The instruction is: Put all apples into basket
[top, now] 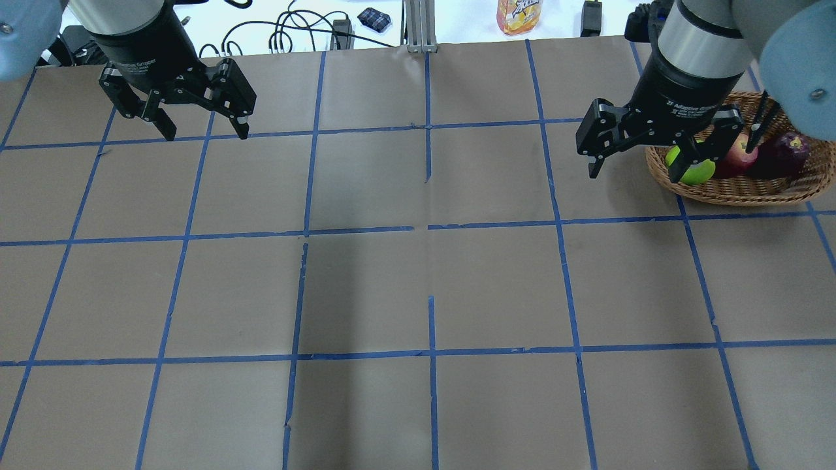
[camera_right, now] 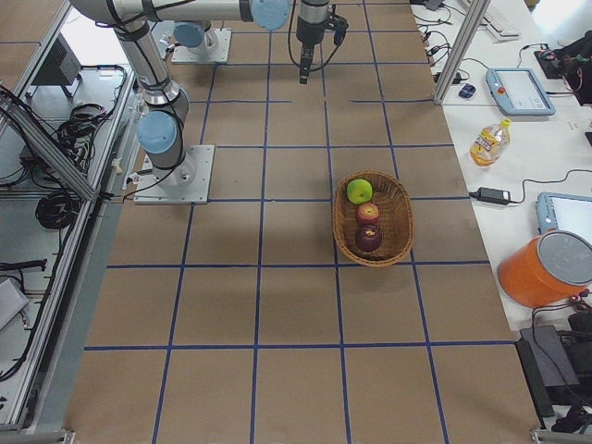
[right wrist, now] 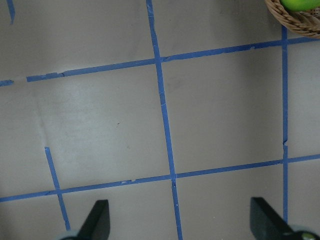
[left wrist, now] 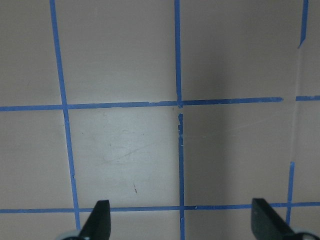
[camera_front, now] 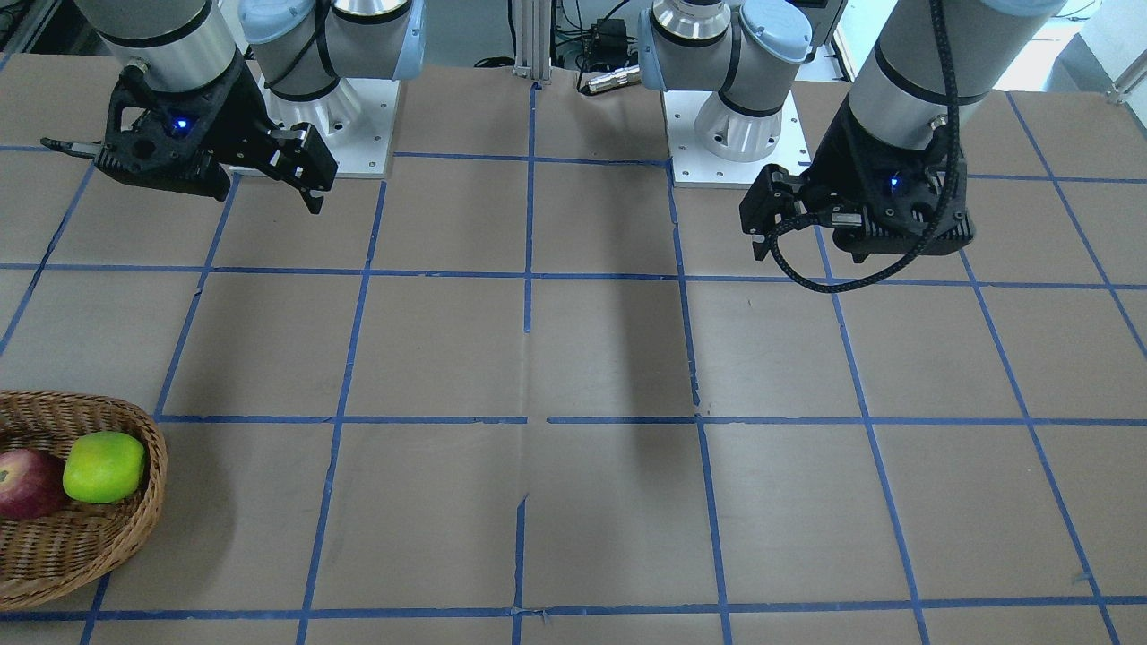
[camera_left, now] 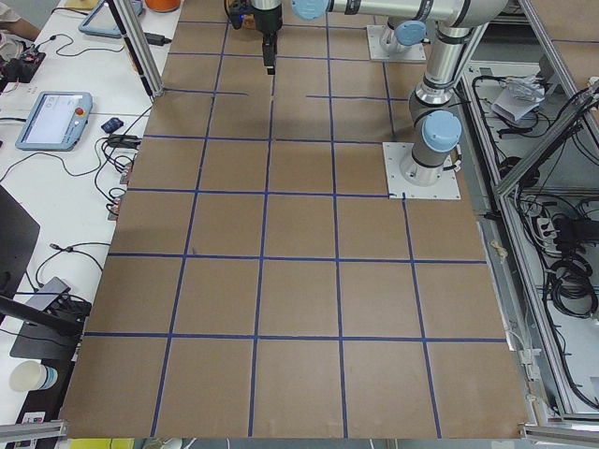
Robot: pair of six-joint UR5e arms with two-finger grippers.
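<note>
Lime-green apple [camera_right: 360, 191], red apple [camera_right: 368, 213] and dark maroon apple [camera_right: 368, 238] all seem settled in the oval tan wicker basket [camera_right: 404, 208]. Left gripper [top: 206, 134] and right gripper [top: 643, 171] gape empty, so just back off high, don't clip the rim.

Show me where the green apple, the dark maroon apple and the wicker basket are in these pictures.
green apple [camera_right: 360, 191], exterior right view, centre of the fruit.
dark maroon apple [camera_right: 368, 239], exterior right view, centre of the fruit.
wicker basket [camera_right: 408, 222], exterior right view, its woven rim.
</note>
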